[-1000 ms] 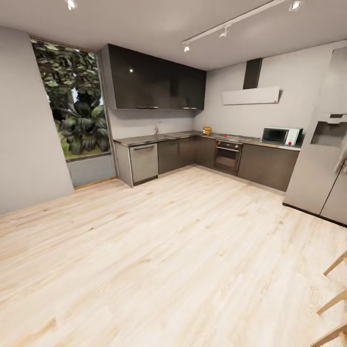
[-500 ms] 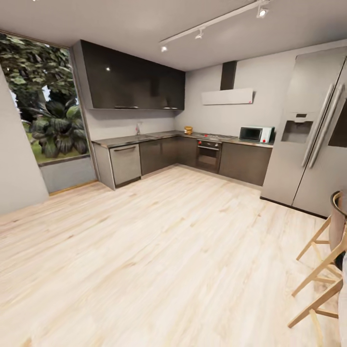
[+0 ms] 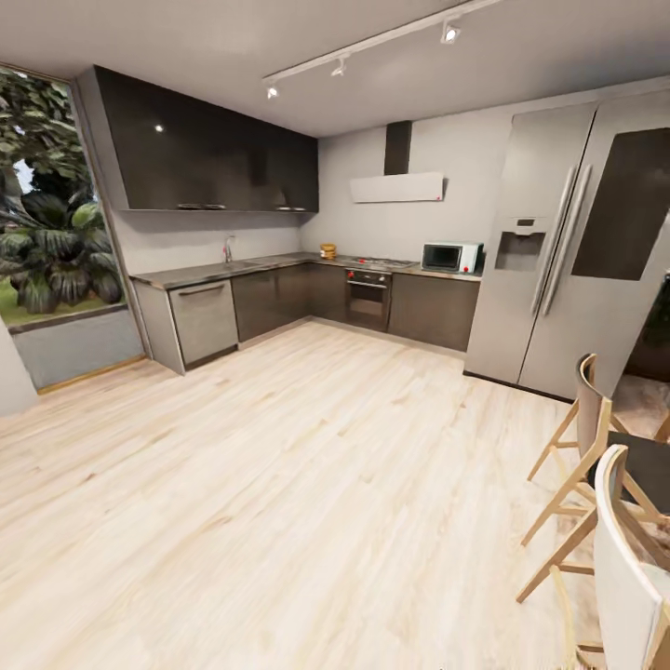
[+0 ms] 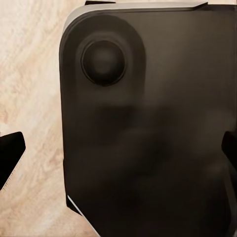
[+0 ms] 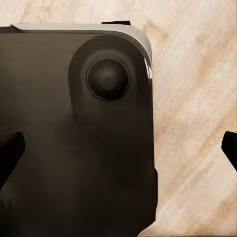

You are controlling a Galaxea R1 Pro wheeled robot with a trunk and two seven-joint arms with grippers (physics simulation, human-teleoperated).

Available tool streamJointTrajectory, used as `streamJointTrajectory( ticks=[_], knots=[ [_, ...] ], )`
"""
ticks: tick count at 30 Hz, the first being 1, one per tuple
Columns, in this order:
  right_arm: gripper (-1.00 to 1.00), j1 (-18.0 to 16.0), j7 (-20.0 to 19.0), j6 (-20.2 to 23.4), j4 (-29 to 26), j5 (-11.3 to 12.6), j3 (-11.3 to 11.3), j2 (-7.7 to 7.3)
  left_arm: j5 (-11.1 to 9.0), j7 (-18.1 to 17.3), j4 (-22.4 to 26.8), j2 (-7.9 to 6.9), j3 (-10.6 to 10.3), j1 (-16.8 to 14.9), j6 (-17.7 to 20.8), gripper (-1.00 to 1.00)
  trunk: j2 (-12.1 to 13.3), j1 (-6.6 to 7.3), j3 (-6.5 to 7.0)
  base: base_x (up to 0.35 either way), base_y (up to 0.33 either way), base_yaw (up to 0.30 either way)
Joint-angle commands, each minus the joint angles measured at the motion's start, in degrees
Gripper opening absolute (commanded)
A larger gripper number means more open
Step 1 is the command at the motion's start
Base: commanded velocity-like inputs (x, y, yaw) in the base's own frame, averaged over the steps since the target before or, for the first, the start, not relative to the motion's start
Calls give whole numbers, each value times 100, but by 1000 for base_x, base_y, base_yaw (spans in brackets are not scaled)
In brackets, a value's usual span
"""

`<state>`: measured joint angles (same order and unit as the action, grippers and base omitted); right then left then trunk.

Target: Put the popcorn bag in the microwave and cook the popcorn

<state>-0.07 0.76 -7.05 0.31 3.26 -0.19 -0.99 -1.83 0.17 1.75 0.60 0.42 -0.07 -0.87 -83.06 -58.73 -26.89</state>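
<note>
— What is the robot doing?
— Crossing the wood floor (image 3: 307, 484) — next it needs to roll up to the countertop (image 3: 279, 264).
— Grippers?
— Both are spread wide, holding nothing.
— And the popcorn bag?
— It's sitting by the one microwave (image 3: 450, 257), I think. Two chairs (image 3: 596, 447) are standing nearby.

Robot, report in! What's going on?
Both grippers apart, holding nothing. Popcorn bag far off on countertop, microwave beyond. Chairs near right.
</note>
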Motion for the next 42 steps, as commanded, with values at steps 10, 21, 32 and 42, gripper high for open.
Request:
streamJointTrajectory(
  ticks=[10, 21, 32, 42],
  knots=[
    [100, -1, 9, -11, 4, 15, 13, 2, -36, 0, 0, 1, 2, -1, 48, 100, -2, 0, -4, 158, 0, -110],
    [100, -1, 11, -7, 4, -26, 37, 2, -37, 0, 0, 2, 2, -1, 58, 100, -2, 0, -4, 319, 0, 0],
    [100, -1, 11, -7, 4, -19, 36, 2, -37, 0, 0, -1, 2, -1, 61, 100, -2, 0, -4, 320, 0, 0],
    [100, -1, 11, -7, 4, -19, 36, 2, -37, 0, 0, -7, 2, -1, 60, 100, -2, 0, -4, 321, 0, 0]
  ],
)
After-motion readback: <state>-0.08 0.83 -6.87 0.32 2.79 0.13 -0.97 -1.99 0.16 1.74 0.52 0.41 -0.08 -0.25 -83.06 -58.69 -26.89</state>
